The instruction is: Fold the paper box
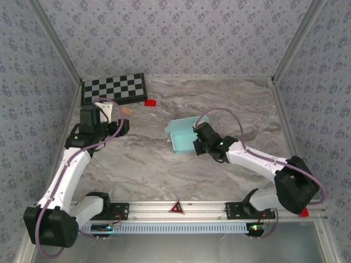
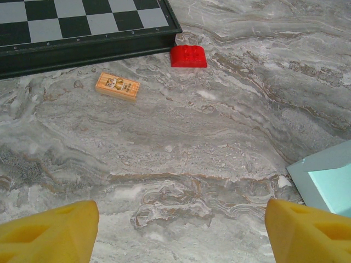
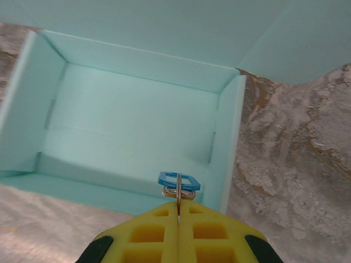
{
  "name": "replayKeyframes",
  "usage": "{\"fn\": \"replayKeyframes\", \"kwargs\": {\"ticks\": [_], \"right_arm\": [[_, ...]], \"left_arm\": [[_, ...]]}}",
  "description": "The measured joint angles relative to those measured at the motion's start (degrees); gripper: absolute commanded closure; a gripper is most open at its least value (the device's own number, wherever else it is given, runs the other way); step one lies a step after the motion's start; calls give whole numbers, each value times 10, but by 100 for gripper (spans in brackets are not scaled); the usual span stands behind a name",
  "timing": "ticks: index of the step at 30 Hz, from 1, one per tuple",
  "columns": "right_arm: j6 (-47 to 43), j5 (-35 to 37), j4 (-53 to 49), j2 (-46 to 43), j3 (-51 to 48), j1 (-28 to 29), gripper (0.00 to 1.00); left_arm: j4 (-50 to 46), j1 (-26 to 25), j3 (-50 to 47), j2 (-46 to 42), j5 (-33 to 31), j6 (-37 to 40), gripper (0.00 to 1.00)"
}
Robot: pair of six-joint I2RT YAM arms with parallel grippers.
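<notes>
Orange tile (image 2: 117, 86) print too small to read. Box (image 3: 137, 109) open-topped, walls up. Right jaws pressed together over near wall; left jaws spread.

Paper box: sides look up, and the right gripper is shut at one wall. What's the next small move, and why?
Probably lift the right gripper and carry it behind the lid flap to tip it down: the paper box has its walls standing, and the lid flap is open on the side across from the gripper.
</notes>
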Motion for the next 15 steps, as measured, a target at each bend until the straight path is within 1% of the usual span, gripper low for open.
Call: {"fn": "replayKeyframes", "kwargs": {"ticks": [6,12,13,15], "right_arm": [[0,44,10,55,23,9,100],[0,53,12,119,66,21,100],[0,51,13,127,71,22,97],[0,46,16,138,78,24,88]], "left_arm": [[0,0,0,0,1,0,21],[0,0,0,2,2,0,21],[0,0,0,2,2,0,21],[0,0,0,2,2,0,21]]}}
